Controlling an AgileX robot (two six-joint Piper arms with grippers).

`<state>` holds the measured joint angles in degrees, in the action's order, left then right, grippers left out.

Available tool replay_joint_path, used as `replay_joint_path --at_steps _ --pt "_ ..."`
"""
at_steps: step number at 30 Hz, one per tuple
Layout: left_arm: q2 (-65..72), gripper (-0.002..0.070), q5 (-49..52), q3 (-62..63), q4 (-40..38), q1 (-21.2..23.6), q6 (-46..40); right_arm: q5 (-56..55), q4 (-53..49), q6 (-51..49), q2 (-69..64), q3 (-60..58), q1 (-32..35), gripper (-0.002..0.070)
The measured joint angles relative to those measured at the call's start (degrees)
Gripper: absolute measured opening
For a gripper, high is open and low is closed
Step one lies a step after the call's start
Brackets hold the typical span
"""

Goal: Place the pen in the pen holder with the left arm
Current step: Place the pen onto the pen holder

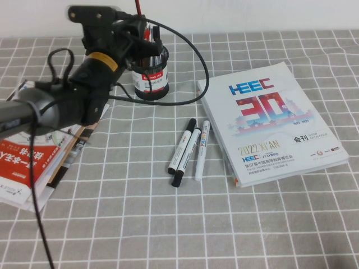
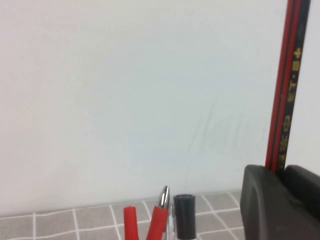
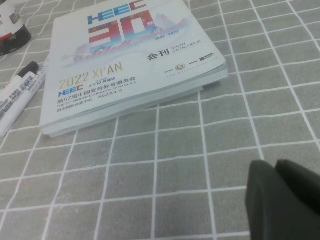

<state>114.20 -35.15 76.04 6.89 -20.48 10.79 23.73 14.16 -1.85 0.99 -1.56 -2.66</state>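
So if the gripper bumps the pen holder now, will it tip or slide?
The pen holder looks light, being a wire-mesh cup, so a bump would probably slide it on the cloth. It is taller than wide, with pens standing inside, so a high bump might tip it. The left gripper holds the pen right above it; the right gripper is away.

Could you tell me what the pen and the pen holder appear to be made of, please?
The pen, gripped upright in the left gripper above the holder, looks like lacquered wood: glossy red-and-black stripes with gold stamped lettering. The pen holder seems black wire mesh, probably metal, with a printed label band. The right gripper sits near the catalogue.
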Motion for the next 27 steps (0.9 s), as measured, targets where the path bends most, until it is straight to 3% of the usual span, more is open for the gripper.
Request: replay_joint_path --at_steps 11,27 --pt "8.3 0.0025 1.1 6.6 0.9 0.9 0.4 0.0 0.0 0.0 0.0 0.0 0.0 -0.0015" --pt "9.9 0.0025 2.0 7.2 1.7 1.0 0.1 0.0 0.0 0.0 0.0 0.0 0.0 -0.0015"
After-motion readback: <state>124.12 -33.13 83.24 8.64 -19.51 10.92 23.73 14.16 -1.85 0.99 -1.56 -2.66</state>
